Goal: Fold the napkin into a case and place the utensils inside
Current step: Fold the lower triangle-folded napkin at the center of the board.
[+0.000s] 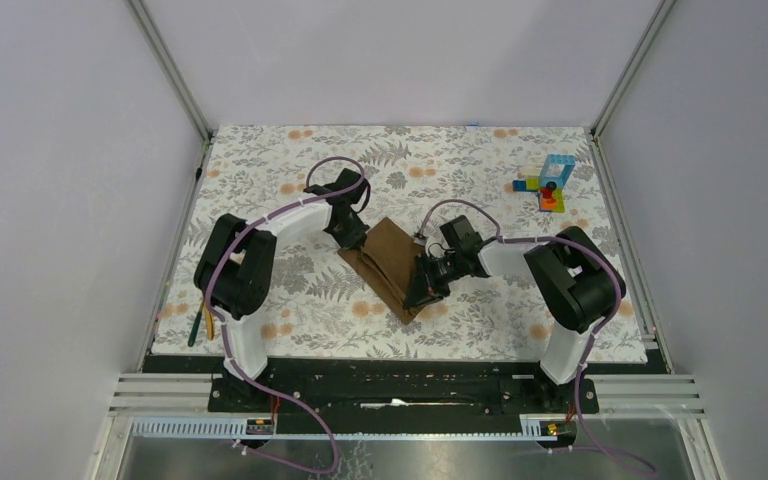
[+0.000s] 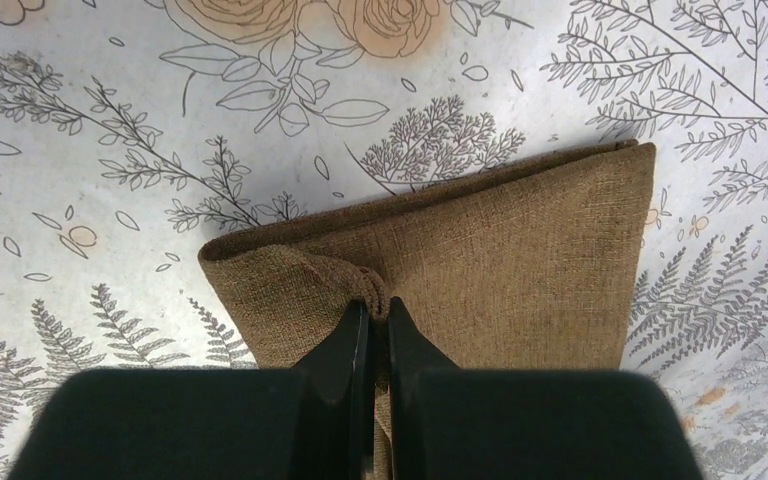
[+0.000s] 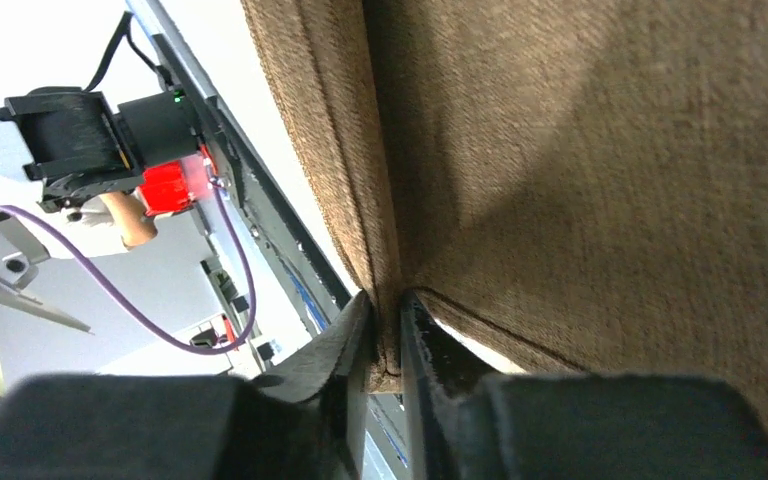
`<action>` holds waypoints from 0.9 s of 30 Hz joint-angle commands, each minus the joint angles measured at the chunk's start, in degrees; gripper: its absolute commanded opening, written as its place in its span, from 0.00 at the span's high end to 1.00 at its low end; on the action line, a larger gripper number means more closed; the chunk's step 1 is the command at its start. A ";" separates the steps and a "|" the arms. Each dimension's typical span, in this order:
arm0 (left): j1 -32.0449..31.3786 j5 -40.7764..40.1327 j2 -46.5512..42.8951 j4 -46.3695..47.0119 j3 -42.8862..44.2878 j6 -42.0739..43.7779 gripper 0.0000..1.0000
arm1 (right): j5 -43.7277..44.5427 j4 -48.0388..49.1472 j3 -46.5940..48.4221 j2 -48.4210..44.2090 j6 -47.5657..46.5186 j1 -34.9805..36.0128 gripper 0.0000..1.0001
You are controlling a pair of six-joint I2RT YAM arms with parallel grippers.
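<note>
The brown napkin lies folded into a narrow slanted band on the middle of the floral covering. My left gripper is at its far left end, shut on a bunched fold of the napkin, with the left gripper's tips pinching the cloth. My right gripper is at the near end; in the right wrist view the napkin hangs lifted, its hem caught between the tips of the right gripper. A yellow-orange utensil lies at the covering's left edge, behind the left arm.
A small stack of colourful toy blocks stands at the far right. The floral covering spans the table between grey walls. A dark green stick lies next to the utensil.
</note>
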 commanded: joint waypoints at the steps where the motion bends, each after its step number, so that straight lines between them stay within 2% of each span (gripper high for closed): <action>1: 1.18 -5.45 0.85 5.63 2.66 -0.18 1.00 | 3.21 -11.63 2.30 -0.31 -6.02 0.05 0.72; 3: 1.15 -5.29 1.29 5.72 2.53 -0.13 1.00 | 5.35 -13.35 3.16 -1.72 -8.19 0.02 0.60; 7: 1.14 -4.79 1.51 6.47 1.90 0.04 1.00 | 11.91 -12.67 2.32 -8.75 -11.27 0.08 0.29; 10: 1.14 -4.75 1.51 6.59 1.63 0.24 1.00 | 14.01 -9.20 0.94 -13.39 -11.41 0.24 0.17; 14: 1.16 -4.42 1.42 7.07 1.03 0.43 1.00 | 18.91 -9.55 2.66 -15.25 -11.86 0.31 0.15; 19: 1.14 -2.32 1.16 8.11 0.59 1.84 1.00 | 26.25 -16.45 5.59 -14.98 -11.81 0.27 0.16; 21: 1.14 -1.39 0.80 9.12 -0.11 2.59 1.00 | 28.95 -16.64 4.79 -16.13 -11.24 0.26 0.13; 27: 1.16 0.89 -0.40 11.70 -2.78 3.91 1.00 | 28.95 -14.99 5.60 -12.09 -5.63 0.24 0.13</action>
